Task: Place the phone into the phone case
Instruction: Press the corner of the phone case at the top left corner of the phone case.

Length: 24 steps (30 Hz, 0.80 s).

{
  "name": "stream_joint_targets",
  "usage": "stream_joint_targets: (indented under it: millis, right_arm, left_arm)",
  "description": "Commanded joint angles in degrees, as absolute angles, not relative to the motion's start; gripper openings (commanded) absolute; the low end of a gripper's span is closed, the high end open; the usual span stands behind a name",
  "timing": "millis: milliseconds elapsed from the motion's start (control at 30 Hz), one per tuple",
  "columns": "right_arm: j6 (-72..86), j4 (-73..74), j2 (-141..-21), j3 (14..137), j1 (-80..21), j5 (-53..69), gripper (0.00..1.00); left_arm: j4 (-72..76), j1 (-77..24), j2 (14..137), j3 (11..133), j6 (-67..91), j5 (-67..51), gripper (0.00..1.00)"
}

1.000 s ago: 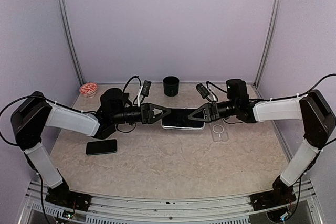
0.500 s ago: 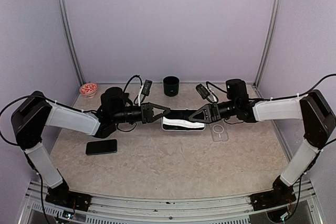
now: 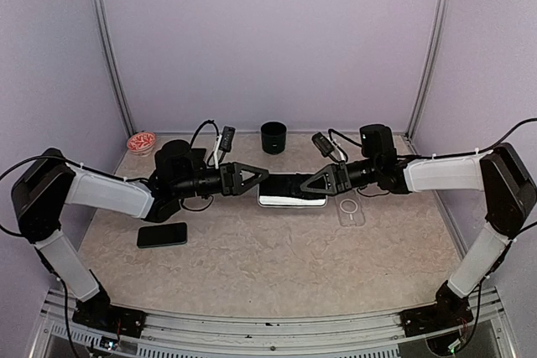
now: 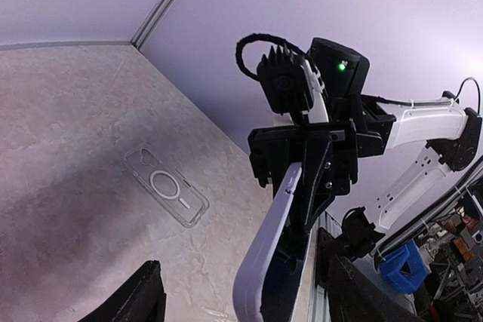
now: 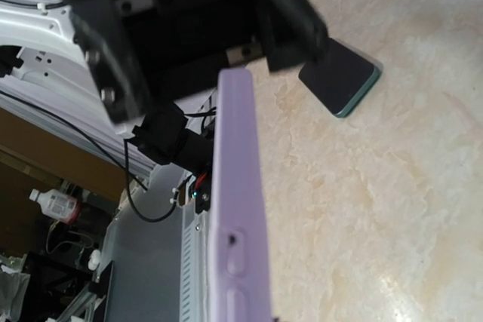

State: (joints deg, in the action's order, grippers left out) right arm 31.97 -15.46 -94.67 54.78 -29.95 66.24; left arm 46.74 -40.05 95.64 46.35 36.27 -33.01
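**Status.** Insertion is not yet done. The lavender-edged, dark-screened slab phone [image 3: 292,193] is held clear of the beige marbled table [image 3: 277,274]. A clear plastic phone case with a ring mark [image 3: 351,210] lies empty on that table, near the phone's right end and apart from it. The held phone is already in its lavender case; what is left is to pinch and press it fully in.

**Right gripper** [image 3: 309,182]. The jaws are clamped narrow on the phone's right end, and this gripper alone carries the phone.

**Left gripper** [image 3: 256,178]. The fingers [image 4: 147,299] are spread wide on either side of the phone's left end, with no contact visible.

**Outward.** A second, dark flat phone [image 3: 162,235] rests on the table near the left arm, well apart from the clear case.
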Motion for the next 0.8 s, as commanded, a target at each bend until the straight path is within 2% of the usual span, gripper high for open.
stream_joint_targets:
  millis: [0,300,533,600,667,700,767]
  right_arm:
    - [30.5,-15.7,-92.4,56.7,-30.4,66.7,0.02]
    - [27.5,-13.8,-91.5,56.8,-30.4,67.6,0.02]
    - [24.7,-11.4,-91.2,57.7,-30.5,68.1,0.02]
    - [23.5,-10.1,-91.5,58.1,-30.6,67.9,0.03]
    - [22.8,-9.5,-91.5,58.3,-30.6,68.1,0.03]
    - [22.6,-9.3,-91.5,58.1,-30.6,68.2,0.03]
    - [21.9,-8.7,-91.6,58.3,-30.6,68.2,0.03]
  left_arm:
    - [52.5,-36.9,92.5,43.3,40.3,-33.3,0.73]
    - [51.3,-36.8,94.0,44.8,40.1,-39.7,0.74]
    - [43.3,-39.6,97.8,50.1,35.3,-43.0,0.72]
    - [43.0,-39.9,99.3,51.3,35.3,-44.2,0.67]
    - [42.6,-40.0,100.2,52.4,35.3,-45.4,0.57]
    - [42.3,-40.0,100.5,52.9,35.2,-46.0,0.5]
    - [41.2,-40.1,101.1,53.7,34.8,-46.5,0.3]
